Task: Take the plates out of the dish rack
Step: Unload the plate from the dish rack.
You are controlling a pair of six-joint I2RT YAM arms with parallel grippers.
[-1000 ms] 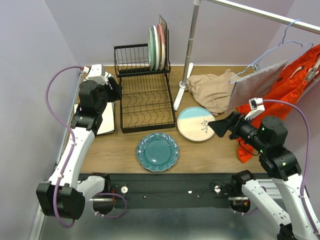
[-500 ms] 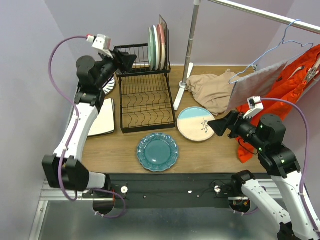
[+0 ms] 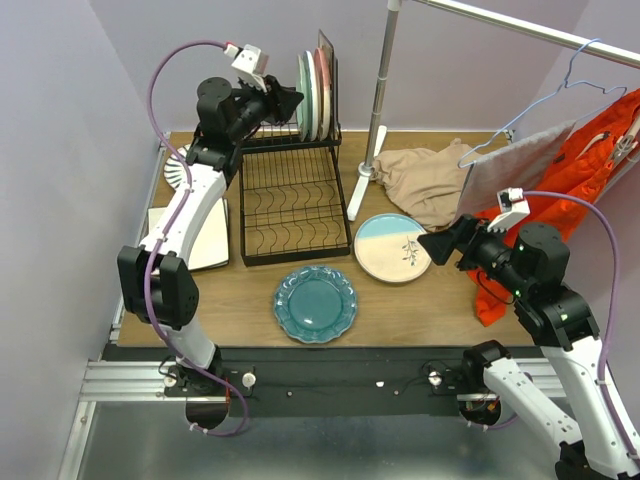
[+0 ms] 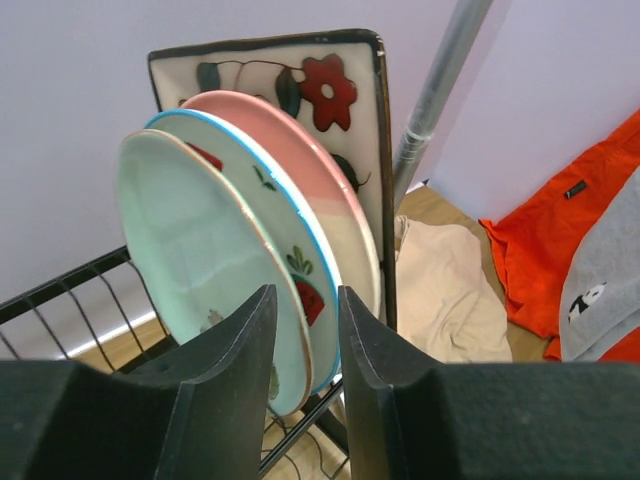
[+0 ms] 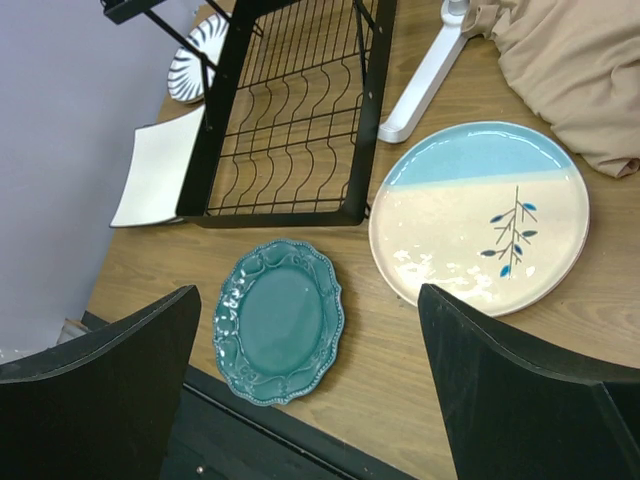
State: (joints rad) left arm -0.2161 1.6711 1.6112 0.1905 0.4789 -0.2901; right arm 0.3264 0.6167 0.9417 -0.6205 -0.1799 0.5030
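Left claw up at the racked plates, right claw hanging wide over the table.

My left arm is stretched up and forward, and my left claw (image 4: 302, 305) points at four plates standing on edge in the upper basket of the dish rack (image 3: 292, 205). Just ahead of the tips is the pale green plate (image 4: 190, 230), and behind it are the blue-rimmed fruit plate (image 4: 278, 215), the pink plate (image 4: 300, 150) and the square flowered plate (image 4: 300, 75). The jaws stand a narrow gap apart, in line with the green plate's rim; I cannot tell whether they touch it. My right arm is bent at the elbow, and my right claw (image 5: 308, 292) is spread wide, holding nothing and tilted down. Below it lies the edge of the cream-and-blue plate (image 5: 480, 210), with the teal plate further off.
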